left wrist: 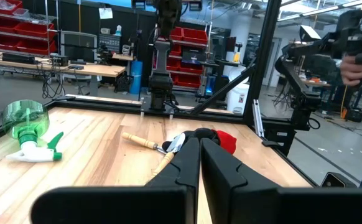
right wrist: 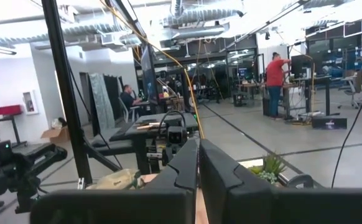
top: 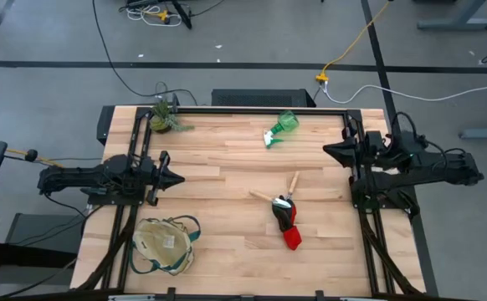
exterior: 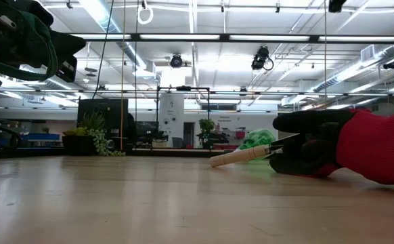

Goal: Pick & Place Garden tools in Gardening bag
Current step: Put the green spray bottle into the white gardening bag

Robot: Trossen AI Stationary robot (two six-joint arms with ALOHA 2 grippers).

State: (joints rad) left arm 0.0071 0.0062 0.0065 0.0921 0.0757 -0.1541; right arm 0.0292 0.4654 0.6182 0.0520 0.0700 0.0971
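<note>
High view — left gripper (top: 176, 178) at table's left edge, fingers together | right gripper (top: 329, 150) opposite, fingers together

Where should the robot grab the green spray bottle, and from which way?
Probably the narrow neck of the green spray bottle, between its round body and white trigger head. It lies on its side on the table, so coming straight down from above looks easiest.
</note>
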